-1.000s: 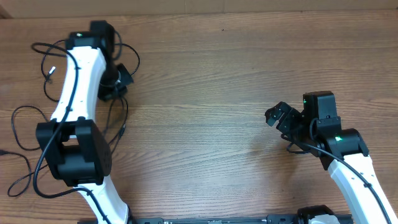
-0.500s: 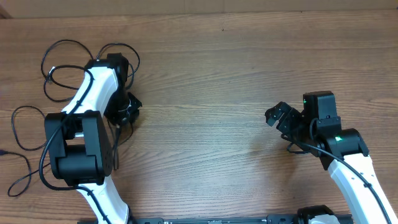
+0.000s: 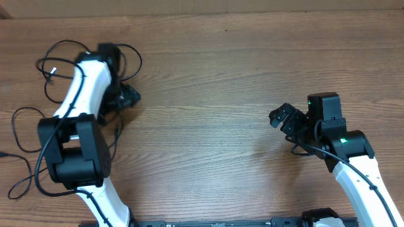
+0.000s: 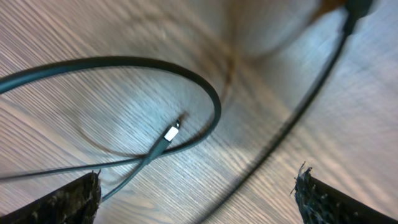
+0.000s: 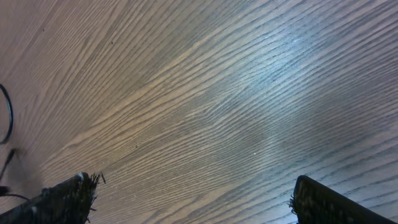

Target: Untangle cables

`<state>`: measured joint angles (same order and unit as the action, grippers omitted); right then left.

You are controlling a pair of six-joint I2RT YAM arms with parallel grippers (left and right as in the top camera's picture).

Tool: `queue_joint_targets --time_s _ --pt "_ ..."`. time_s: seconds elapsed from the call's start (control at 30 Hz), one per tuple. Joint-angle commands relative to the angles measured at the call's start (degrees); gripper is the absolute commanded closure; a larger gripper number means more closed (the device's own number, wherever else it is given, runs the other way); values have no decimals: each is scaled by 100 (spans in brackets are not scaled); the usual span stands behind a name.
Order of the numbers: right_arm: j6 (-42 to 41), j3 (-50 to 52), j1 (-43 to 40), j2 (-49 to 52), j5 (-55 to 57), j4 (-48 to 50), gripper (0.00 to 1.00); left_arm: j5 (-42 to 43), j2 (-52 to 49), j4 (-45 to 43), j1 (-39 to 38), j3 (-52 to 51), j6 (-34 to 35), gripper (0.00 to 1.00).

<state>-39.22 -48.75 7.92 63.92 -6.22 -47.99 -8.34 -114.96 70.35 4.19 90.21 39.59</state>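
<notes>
Thin black cables [image 3: 53, 70] lie in loose loops at the table's far left, partly under my left arm; one shows a silver tip. Another loop [image 3: 14, 126] curls nearer the left edge. My left gripper [image 3: 126, 96] hangs open just right of these loops, holding nothing. In the left wrist view a cable loop [image 4: 205, 87] and a silver-tipped plug [image 4: 171, 132] lie on the wood below the open left gripper [image 4: 196, 199], and a blurred cord [image 4: 298, 112] runs diagonally past. My right gripper [image 3: 278, 116] stands open and empty at the right, far from the cables.
The right wrist view shows bare wood grain between the wide-apart fingers of the right gripper [image 5: 193, 199], with a short bit of dark cord [image 5: 6, 112] at the left edge. The thicker black cables of the left arm trail along its base [image 3: 38, 170].
My left gripper has opened from shut and let go of a cable. The left arm swung over the loops, which shifted on the table. The right arm has not moved.
</notes>
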Motion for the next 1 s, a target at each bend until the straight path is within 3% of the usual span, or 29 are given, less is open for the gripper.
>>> queue_joint_targets --time_s 0.0,0.13,0.33,0.53,0.7,0.77,0.87,0.97 --pt "31 -114 15 -15 -31 26 0 643 129 146 212 737 -848 0" --pt "31 -114 15 -15 -31 26 0 1480 129 232 256 1213 -1491 0" --pt "31 -114 15 -15 -31 26 0 898 131 516 256 1696 -1331 0" --pt "31 -114 15 -15 -31 26 0 896 223 879 249 1873 -1344 1" --pt "31 -114 15 -15 -31 26 0 870 256 778 249 1856 -730 0" --pt "31 -114 15 -15 -31 26 0 680 254 459 249 1777 -778 0" --pt "31 -114 15 -15 -33 26 0 245 229 -175 208 1700 -1814 0" --pt "31 -114 15 -15 -31 26 0 68 201 -684 179 1687 -3342 0"
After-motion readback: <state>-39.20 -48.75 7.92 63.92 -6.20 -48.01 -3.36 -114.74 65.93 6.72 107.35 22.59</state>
